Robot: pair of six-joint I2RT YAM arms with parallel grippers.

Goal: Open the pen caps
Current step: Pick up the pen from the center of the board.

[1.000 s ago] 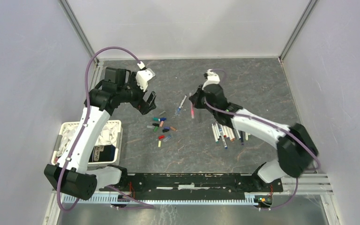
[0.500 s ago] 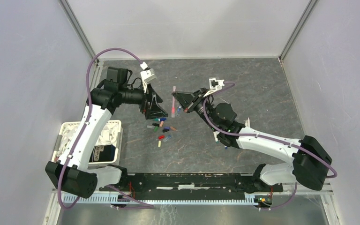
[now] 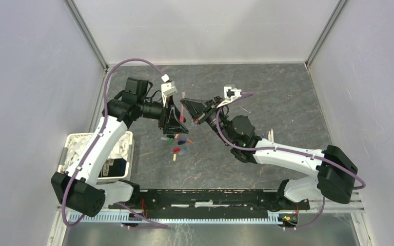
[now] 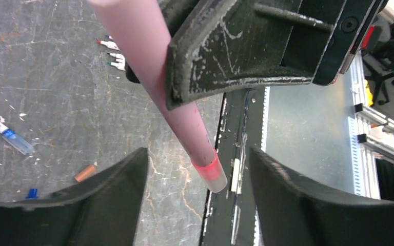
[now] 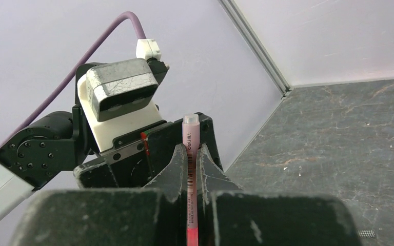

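Your right gripper (image 5: 189, 160) clamps the pink pen (image 5: 190, 134), and your left gripper (image 4: 197, 154) stands spread, untouching, around its tip.

Strewn pen caps (image 3: 176, 150) below; bin (image 3: 130, 154) at left

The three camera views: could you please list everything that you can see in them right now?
pink pen: one, pink, held in the air above the table.
loose caps: roughly ten, mixed colours, clustered on the table.
pen pile: count unclear, white barrels, on the table, mostly hidden in the top view.
lone pen: one, blue-banded, lying apart on the table.
basket: one, white, at the table's left near edge.
table: one, dark grey.
left fingers: two, black, open around the pink pen's end.
right fingers: two, black, shut on the pink pen.
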